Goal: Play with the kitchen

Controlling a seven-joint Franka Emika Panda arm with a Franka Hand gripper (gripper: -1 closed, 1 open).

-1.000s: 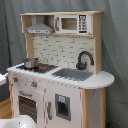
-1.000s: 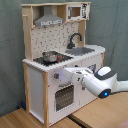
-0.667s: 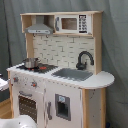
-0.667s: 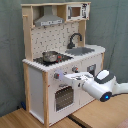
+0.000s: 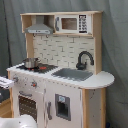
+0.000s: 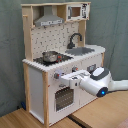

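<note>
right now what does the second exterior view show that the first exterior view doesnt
The second exterior view shows more of the white arm reaching to the knob panel, with wooden flooring below. Both exterior views show the rounded end of the counter. Both exterior views show the kitchen with its pot, black faucet, sink and grey hood.

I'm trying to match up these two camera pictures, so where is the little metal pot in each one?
First exterior view: the pot sits on the stovetop at the first exterior view's left, under the grey hood.
Second exterior view: the pot sits on the stovetop left of centre, above the robot arm.
Shared landmark: the black faucet by the sink, to the right of the pot in both exterior views.
</note>
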